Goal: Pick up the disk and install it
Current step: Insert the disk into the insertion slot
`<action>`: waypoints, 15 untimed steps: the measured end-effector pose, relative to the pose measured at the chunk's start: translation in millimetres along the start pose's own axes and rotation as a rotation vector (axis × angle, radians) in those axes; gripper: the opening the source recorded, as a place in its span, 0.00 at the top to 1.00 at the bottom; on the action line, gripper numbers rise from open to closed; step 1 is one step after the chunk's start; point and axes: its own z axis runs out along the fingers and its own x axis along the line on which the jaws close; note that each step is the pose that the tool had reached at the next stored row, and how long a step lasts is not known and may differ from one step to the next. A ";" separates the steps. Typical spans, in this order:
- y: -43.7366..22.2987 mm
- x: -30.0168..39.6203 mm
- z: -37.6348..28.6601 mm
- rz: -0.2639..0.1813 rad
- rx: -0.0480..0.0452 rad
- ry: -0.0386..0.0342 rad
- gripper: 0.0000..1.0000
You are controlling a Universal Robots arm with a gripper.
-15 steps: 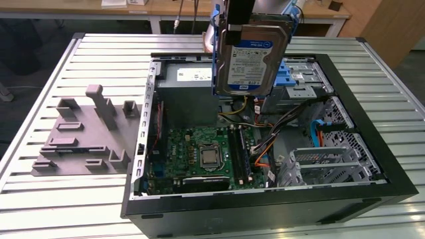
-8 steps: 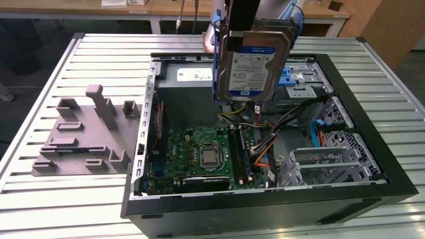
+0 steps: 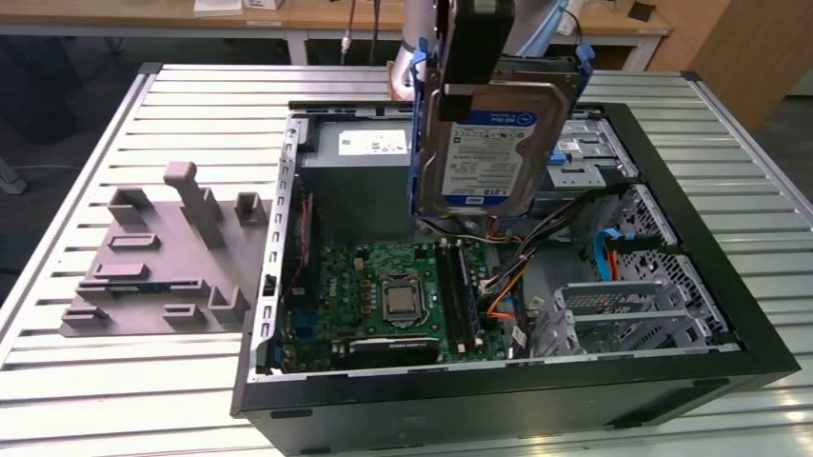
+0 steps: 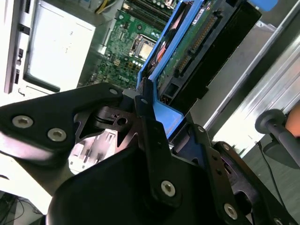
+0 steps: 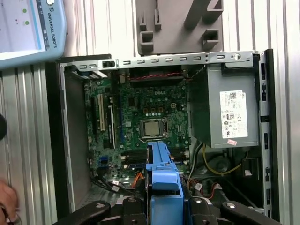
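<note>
The disk, a silver hard drive with a blue-and-white label in a blue plastic carrier, hangs upright above the open computer case. My gripper is shut on its upper end. The second wrist view has the black fingers clamping the blue carrier, with the drive's circuit board and connector beyond. In the first wrist view the carrier's blue edge sticks out from the gripper over the motherboard.
Inside the case lie the green motherboard, a grey power-supply box and metal drive cages with blue and orange cables. A grey moulded fixture sits on the slatted table at the exterior view's left. A hand is at the table's edge.
</note>
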 end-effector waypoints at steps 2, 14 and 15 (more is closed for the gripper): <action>-3.8 1.1 0.3 0.000 -0.0001 -0.0001 0.64; -15.0 24.9 4.0 -0.003 -0.0031 0.0002 0.64; -14.9 25.5 4.5 -0.008 -0.0030 -0.0001 0.64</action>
